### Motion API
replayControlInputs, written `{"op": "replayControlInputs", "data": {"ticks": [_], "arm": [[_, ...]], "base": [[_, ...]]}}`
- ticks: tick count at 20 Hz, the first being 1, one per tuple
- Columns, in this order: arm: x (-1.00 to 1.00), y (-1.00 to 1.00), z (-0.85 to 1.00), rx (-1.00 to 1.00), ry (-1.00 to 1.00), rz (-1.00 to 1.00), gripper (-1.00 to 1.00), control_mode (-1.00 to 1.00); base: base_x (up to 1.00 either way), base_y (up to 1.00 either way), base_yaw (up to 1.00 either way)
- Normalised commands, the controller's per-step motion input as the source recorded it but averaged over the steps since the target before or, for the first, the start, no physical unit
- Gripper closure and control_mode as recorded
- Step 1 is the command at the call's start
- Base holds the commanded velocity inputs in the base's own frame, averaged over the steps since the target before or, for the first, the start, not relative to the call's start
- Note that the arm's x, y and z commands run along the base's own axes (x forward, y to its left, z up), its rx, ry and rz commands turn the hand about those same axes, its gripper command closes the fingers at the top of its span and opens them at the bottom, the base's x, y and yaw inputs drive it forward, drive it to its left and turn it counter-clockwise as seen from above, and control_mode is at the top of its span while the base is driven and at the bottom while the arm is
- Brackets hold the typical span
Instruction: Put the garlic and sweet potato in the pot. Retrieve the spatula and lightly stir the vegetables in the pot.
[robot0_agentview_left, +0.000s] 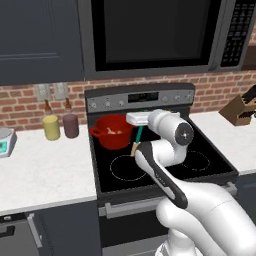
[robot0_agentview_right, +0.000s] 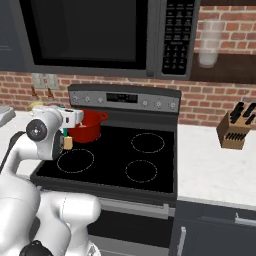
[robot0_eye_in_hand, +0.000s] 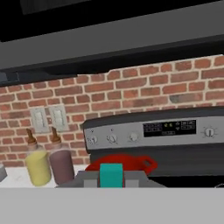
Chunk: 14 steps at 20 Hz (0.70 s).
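The red pot (robot0_agentview_left: 113, 131) is seen on the rear left burner of the stove (robot0_agentview_left: 200, 167), and pale contents are visible inside it from the left base view, though garlic and tuber cannot be told apart there. In the same view the gripper (robot0_agentview_left: 141, 121) is held level just to the right of the pot, and the teal handle of the spatula (robot0_agentview_left: 137, 137) is seen hanging down from it, with the yellowish head near the cooktop surface. From the right base view the pot (robot0_agentview_right: 89, 127) is partly covered by the white hand, and only a short piece of the teal handle and the lower tan end of the spatula (robot0_agentview_right: 68, 143) are shown below the gripper (robot0_agentview_right: 75, 119). In the hand view the teal handle end (robot0_eye_in_hand: 111, 175) is seen clamped between the grey fingers, so the pincer is closed on the spatula; the pot rim (robot0_eye_in_hand: 131, 161) lies directly behind it. The yellow jar (robot0_eye_in_hand: 38, 166) and maroon jar (robot0_eye_in_hand: 61, 163) are shown on the counter left of the stove, before the brick wall (robot0_eye_in_hand: 131, 94). A knife block (robot0_agentview_right: 234, 129) is shown on the right counter.
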Motion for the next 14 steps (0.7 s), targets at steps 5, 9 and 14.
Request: {"op": "replayControlInputs", "data": {"ticks": [5,9,14], "arm": [[0.00,0.00,0.00,0.00,0.00,0.00,1.00,1.00],[0.00,0.00,0.00,0.00,0.00,0.00,1.00,1.00],[0.07,0.00,0.00,0.02,0.00,0.01,1.00,-1.00]], "base": [[0.72,-0.30,0.11],[0.99,0.00,0.07],[0.56,0.00,0.02]]}}
